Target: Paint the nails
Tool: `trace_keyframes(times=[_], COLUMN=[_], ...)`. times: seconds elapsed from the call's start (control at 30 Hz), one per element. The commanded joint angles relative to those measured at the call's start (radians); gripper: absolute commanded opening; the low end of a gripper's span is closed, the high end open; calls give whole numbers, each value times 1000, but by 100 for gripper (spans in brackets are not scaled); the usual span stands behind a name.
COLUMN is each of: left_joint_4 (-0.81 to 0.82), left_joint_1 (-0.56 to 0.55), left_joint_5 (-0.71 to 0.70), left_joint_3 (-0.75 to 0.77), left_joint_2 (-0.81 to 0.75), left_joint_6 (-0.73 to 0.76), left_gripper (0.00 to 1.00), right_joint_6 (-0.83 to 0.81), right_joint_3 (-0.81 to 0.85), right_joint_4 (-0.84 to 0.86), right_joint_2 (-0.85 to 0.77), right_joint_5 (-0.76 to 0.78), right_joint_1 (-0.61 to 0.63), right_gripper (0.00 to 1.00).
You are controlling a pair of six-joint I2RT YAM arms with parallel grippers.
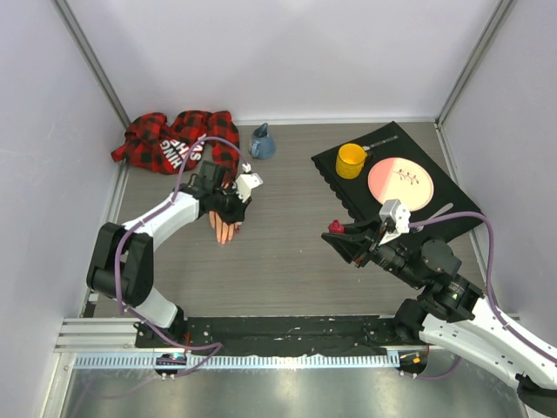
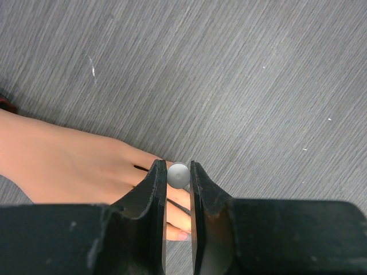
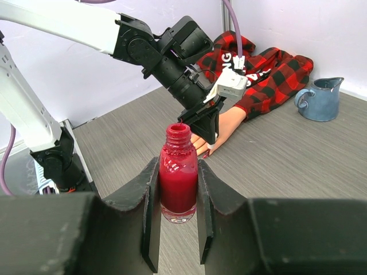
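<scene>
Where arm [image 1: 174, 209] overhangs hand [image 1: 224, 228], jug [image 1: 262, 142] (blue) — near

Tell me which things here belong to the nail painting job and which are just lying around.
In use: mannequin hand, its nails, open polish bottle in right end effector, brush cap in left end effector.
Lying about: blue jug, yellow cup, pink plate, black mat.

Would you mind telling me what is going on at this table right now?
Two robot arms are working on painting a mannequin hand that lies on the table. The left pincer is closed on a small white cap, apparently the polish brush, and hovers right over the fingers. The right pincer holds the open red polish bottle upright off to the side. From the right wrist view, one fingertip looks reddish.
</scene>
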Motion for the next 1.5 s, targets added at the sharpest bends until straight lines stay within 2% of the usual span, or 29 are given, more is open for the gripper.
trace_keyframes(times=[0.0,0.87,1.47], left_joint_4=[32,-23,-30], left_joint_1=[4,-42,-52], left_joint_5=[5,-35,-77], left_joint_3=[35,30,3], left_joint_2=[-11,-3,-135], left_joint_6=[-8,-16,-42], left_gripper=[0,0,0], right_joint_6=[-7,-5,-4], right_joint_3=[-1,-7,-9], right_joint_4=[61,60,67], right_joint_2=[6,7,18], right_joint_5=[-10,-20,-29], right_joint_1=[1,1,1], right_gripper=[1,1,1])
